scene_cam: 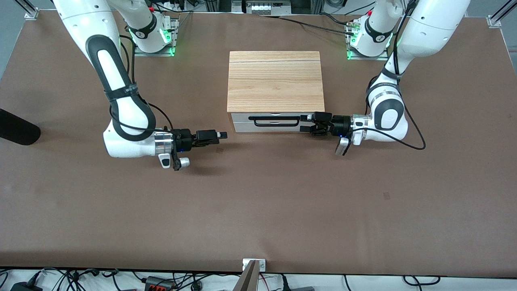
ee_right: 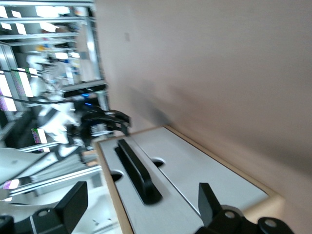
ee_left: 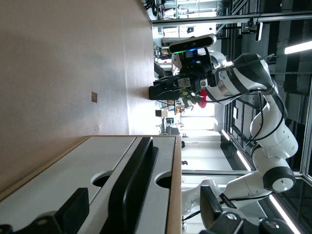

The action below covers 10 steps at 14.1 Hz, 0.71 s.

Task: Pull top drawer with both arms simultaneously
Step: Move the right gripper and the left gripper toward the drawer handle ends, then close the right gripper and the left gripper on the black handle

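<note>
- A light-wood cabinet (scene_cam: pixel 275 81) sits on the brown tabletop (scene_cam: pixel 258 210), closer to the edge where the arm bases are mounted than to the camera-side edge, and roughly midway between the two short ends.
- The top drawer (scene_cam: pixel 242 117) appears as a thin white strip just under the wooden lid; it looks closed, its front level with the lower drawer front (scene_cam: pixel 242 127).
- A wide black bar handle (scene_cam: pixel 274 121) runs across the white front and faces the camera-side edge.
- The left tool (scene_cam: pixel 307 123) is well above the tabletop in front of the cabinet, at the end of the handle toward the left arm's end of the tabletop. Its fingers are spread apart, one above and one below the tip of the bar; I cannot tell whether they touch it.
- In the left wrist view the handle (ee_left: pixel 134 190) runs between the two spread fingers (ee_left: pixel 73 207), with the white front on either side.
- The right tool (scene_cam: pixel 220 135) is well above the tabletop near the cabinet's front corner toward the right arm's end, clear of the handle and the cabinet.
- The right wrist view shows its fingers (ee_right: pixel 73 202) parted with nothing between them, and the handle (ee_right: pixel 138 170) and the left tool (ee_right: pixel 109 122) past them.
</note>
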Available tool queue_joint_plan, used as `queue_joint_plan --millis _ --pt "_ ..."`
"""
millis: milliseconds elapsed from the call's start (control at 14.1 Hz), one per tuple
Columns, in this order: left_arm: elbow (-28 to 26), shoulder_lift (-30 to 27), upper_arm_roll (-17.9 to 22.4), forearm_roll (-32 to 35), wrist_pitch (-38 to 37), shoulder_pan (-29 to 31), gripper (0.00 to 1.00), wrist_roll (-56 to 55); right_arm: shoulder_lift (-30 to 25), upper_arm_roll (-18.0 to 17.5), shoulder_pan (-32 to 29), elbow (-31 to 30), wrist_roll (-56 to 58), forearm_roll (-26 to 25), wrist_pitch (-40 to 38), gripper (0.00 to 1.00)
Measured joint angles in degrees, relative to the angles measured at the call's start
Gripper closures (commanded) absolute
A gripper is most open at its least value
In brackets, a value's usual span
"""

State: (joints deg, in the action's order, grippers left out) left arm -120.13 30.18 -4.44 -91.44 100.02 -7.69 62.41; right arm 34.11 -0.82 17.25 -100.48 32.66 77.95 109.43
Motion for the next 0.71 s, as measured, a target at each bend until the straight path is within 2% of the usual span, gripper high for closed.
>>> queue_joint_plan --millis 213,426,497,640,711 --pt "0.0 1.45 0.0 0.0 -0.42 0.19 0.31 4.25 2.99 -0.05 3.09 -0.39 6.92 8.08 -0.03 0.0" --pt "0.01 1.81 0.0 0.0 -0.58 0.16 0.47 5.54 4.34 -0.06 5.07 -1.41 12.02 12.0 -1.41 0.0" --pt "0.01 1.84 -0.01 0.0 -0.61 0.14 0.56 5.66 4.95 -0.05 5.16 -1.74 13.55 12.87 -3.37 0.0" --pt "0.01 1.88 -0.02 0.0 -0.64 0.09 0.6 5.79 6.76 -0.04 5.22 -2.07 17.15 16.24 -7.48 0.0" --pt "0.01 1.9 -0.03 0.0 -0.66 0.06 0.65 5.88 7.74 -0.04 5.38 -2.14 18.92 17.6 -8.45 0.0"
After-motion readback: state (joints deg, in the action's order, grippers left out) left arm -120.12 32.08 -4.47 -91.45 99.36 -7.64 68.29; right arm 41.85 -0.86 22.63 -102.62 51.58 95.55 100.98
